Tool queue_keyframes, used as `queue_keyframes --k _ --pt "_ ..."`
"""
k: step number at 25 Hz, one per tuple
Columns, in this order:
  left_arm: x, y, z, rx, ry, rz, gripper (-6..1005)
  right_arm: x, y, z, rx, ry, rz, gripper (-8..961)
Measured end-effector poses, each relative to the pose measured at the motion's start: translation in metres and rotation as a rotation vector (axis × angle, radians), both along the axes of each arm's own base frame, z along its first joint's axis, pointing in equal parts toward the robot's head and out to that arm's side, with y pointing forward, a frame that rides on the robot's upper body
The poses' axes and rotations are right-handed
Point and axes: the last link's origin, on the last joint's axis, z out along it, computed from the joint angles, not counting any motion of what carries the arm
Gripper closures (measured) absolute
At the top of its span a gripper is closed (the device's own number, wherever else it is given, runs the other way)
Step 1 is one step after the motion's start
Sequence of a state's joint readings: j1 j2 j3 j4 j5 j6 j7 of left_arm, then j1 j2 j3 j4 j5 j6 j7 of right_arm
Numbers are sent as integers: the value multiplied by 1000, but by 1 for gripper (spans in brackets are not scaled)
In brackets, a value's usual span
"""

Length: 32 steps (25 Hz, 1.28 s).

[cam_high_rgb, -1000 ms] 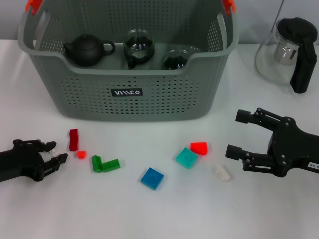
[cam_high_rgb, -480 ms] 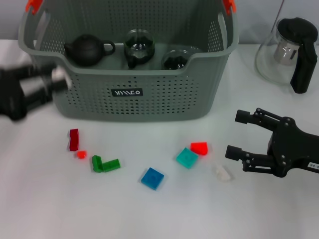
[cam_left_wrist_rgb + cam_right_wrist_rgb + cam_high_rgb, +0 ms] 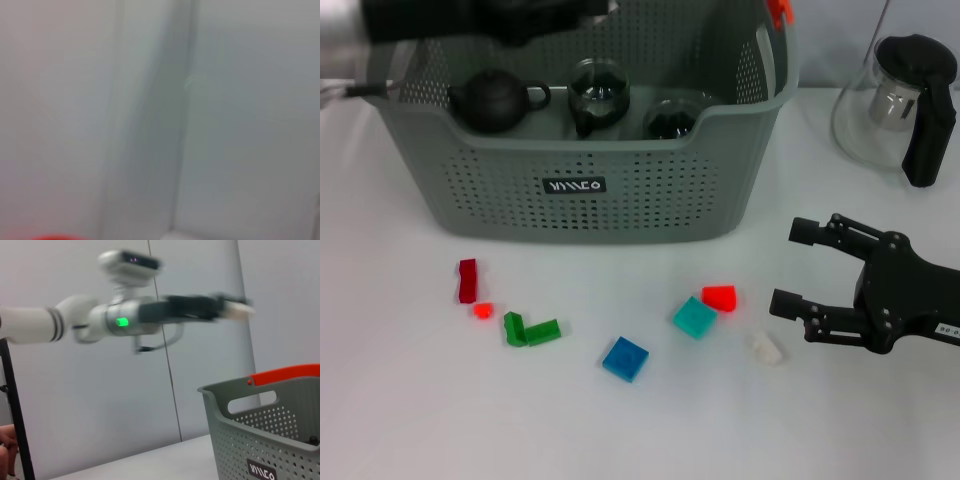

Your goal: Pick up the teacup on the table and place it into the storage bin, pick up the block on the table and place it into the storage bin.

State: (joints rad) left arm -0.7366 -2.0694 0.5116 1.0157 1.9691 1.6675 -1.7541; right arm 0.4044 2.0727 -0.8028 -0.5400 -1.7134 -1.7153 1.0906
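The grey-green storage bin point(image 3: 570, 210) stands at the back of the table, also seen in the right wrist view point(image 3: 270, 440). Inside it are a dark teapot point(image 3: 495, 100), a lidded glass pot point(image 3: 598, 95) and a glass teacup point(image 3: 670, 118); no teacup shows on the table. My left gripper point(image 3: 595, 10) hovers blurred over the bin's back rim; the right wrist view shows this left gripper point(image 3: 235, 309) shut on a small pale block point(image 3: 242, 311). My right gripper point(image 3: 790, 267) rests open at the right, just beside a white block point(image 3: 767, 347).
Loose blocks lie in front of the bin: dark red point(image 3: 468, 280), small orange point(image 3: 482, 310), green L-shaped point(image 3: 530, 330), blue point(image 3: 625, 358), teal point(image 3: 695, 317) and red point(image 3: 719, 297). A glass pitcher with black handle point(image 3: 900, 100) stands at the back right.
My left arm has swung up from the table's left front, past the bin's left side, to above the bin, carrying the pale block. The right arm has barely moved.
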Motion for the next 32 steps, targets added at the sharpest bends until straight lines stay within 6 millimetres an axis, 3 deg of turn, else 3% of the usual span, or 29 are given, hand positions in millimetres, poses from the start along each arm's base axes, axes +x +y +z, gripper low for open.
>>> queue_keyframes --k 3,7,15,20,23,26,29,32 --pt "12 28 -20 12 144 94 591 0 0 -1 -1 -1 1 6" --pt "20 49 -44 47 324 160 591 -1 0 -2 -4 -1 4 6" --pt "15 65 -85 52 546 262 548 -2 0 -2 -1 4 3 6" --pt "16 67 -93 91 562 269 480 -1 0 -1 -3 4 2 6" --pt "18 66 -92 93 553 267 439 -1 0 -1 -3 4 1 6" --pt "21 58 -77 102 475 267 398 -1 0 -1 -1 3 2 6" --pt "18 34 -45 112 310 221 310 -1 0 -1 -1 3 3 6" --pt "5 -9 -17 98 120 77 254 -1 0 -1 -1 3 2 6"
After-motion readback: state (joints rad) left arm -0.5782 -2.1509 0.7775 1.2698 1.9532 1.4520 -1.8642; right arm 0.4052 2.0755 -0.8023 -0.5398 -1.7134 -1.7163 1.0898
